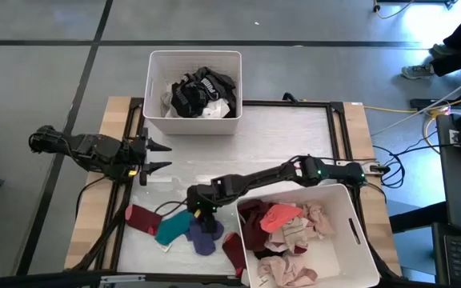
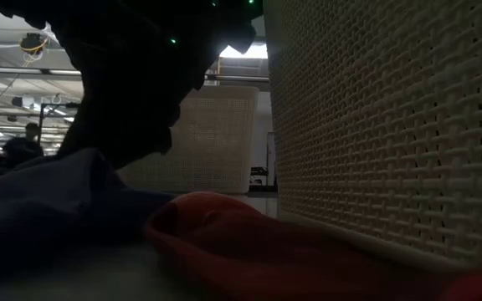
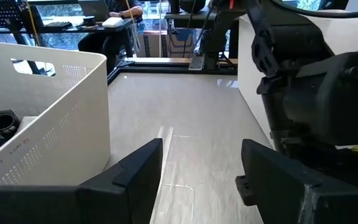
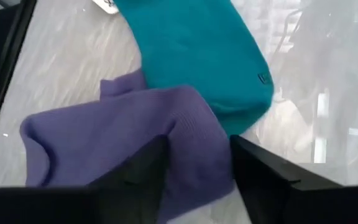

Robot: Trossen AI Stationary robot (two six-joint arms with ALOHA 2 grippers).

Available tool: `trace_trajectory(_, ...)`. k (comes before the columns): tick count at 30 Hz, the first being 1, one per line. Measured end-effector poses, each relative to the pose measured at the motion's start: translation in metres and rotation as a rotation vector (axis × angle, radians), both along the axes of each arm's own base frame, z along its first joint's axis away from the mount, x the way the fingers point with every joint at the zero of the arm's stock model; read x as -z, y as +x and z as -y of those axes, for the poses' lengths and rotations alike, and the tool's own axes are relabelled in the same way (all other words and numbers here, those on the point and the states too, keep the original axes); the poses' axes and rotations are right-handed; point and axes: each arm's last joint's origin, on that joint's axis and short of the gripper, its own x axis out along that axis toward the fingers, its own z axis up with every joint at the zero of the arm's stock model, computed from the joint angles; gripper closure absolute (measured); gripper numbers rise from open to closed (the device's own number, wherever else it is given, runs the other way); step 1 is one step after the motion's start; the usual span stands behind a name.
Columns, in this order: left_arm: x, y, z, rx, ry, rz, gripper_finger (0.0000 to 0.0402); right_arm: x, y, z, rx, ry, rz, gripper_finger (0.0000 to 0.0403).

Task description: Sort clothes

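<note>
- While I watched from the overhead camera, the right gripper (image 1: 204,214) was down among the loose clothes at the near edge of the table (image 1: 286,136), just beside the bin (image 1: 357,232) on the right.
- In its wrist camera I saw its two fingers (image 4: 135,174) straddling a raised fold of the purple sock (image 4: 117,134), the cloth bunched between them; the jaws were pressing in on the fold, though I could not tell whether the grip was firm.
- The teal sock (image 4: 197,56) lay touching the purple one, partly overlapped by it, and overhead it showed as the teal piece (image 1: 172,226) left of the gripper.
- A maroon sock (image 1: 142,218) lay further left on the table, and another maroon piece (image 1: 234,250) sat against the right bin's near corner.
- That right bin held pink, beige, maroon and coral garments (image 1: 290,232) piled together.
- The far bin (image 1: 194,120) at the table's back edge held black and white garments (image 1: 201,92).
- The left gripper (image 1: 157,158) hung over the left side of the table, well apart from the loose socks, its fingers (image 3: 126,177) spread wide with nothing between them.
- From the table-level camera I saw mostly the dark arm overhead, a bluish cloth (image 2: 48,201) and a red cloth (image 2: 249,242) close to the lens, and the woven wall of a bin.
</note>
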Motion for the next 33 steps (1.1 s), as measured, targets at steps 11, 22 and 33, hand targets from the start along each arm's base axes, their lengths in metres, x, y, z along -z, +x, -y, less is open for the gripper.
trace_trajectory(11,0.000,0.000,0.000,0.000,0.001,0.000,0.0192,-0.007,-0.003,-0.009,-0.032,-0.015,0.016,0.0391)
trace_trajectory(22,0.000,0.000,0.000,0.001,0.002,-0.002,0.0192,-0.082,-0.012,-0.013,-0.010,-0.102,0.101,0.0387)
trace_trajectory(33,0.001,0.000,0.000,0.001,0.003,-0.007,0.0192,-0.156,-0.052,-0.032,0.055,-0.216,0.210,0.0381)
